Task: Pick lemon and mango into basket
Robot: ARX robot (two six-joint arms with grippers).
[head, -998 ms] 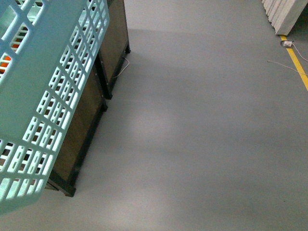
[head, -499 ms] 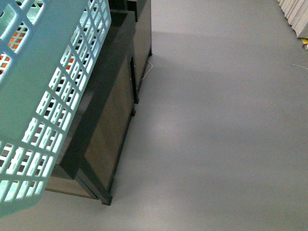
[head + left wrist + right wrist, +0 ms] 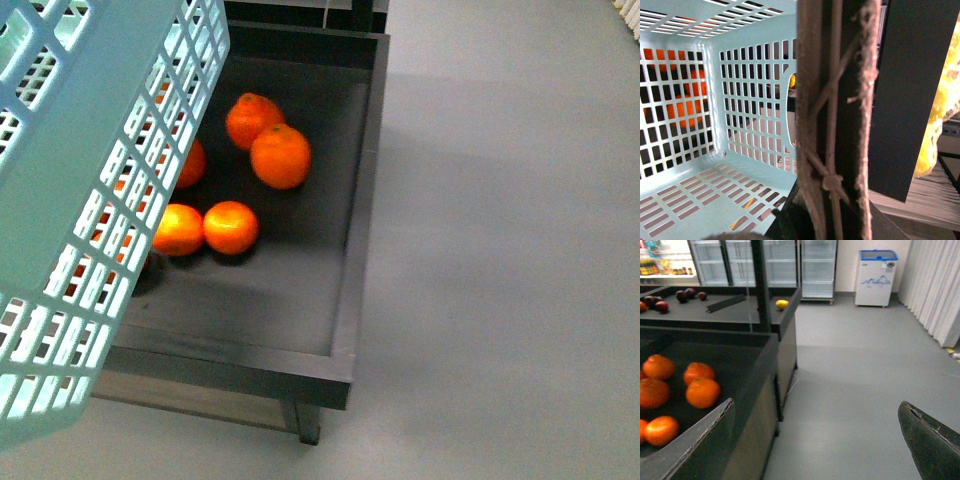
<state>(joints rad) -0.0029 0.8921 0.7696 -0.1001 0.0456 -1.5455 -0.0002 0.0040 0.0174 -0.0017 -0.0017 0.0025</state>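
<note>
Small bright-yellow roundish fruit (image 3: 782,304), taken for the lemon though too far off to be sure, lying alone near the right edge of the far black table (image 3: 700,315); mango nowhere certain in view.

Judged firm and light, with waxy, dimpled skin apt to roll and slip; best taken across the short middle, pads on opposite flanks, with a modest squeeze.

Light teal slotted plastic basket (image 3: 80,200) hanging tilted at the near left, over the left part of the near black tray-topped table (image 3: 345,300); no fruit seen on the stretch of slotted floor in the left wrist view; stiff but light, prone to swing on the brown handle (image 3: 807,100) bound with a white tie (image 3: 830,182).

Left pincer not plainly shown against that handle; cannot tell whether pressed on it, though a basket aloft suggests a hold.

Right pincer (image 3: 816,404) spread wide, pinching nothing, facing along the grey floor (image 3: 855,390).

Round orange tangerines (image 3: 280,157) scattered on the near table, just right of the basket; dark red fruits (image 3: 690,292) at the far table's left; glass-door fridges (image 3: 770,260) and a white chest freezer (image 3: 872,277) beyond.
</note>
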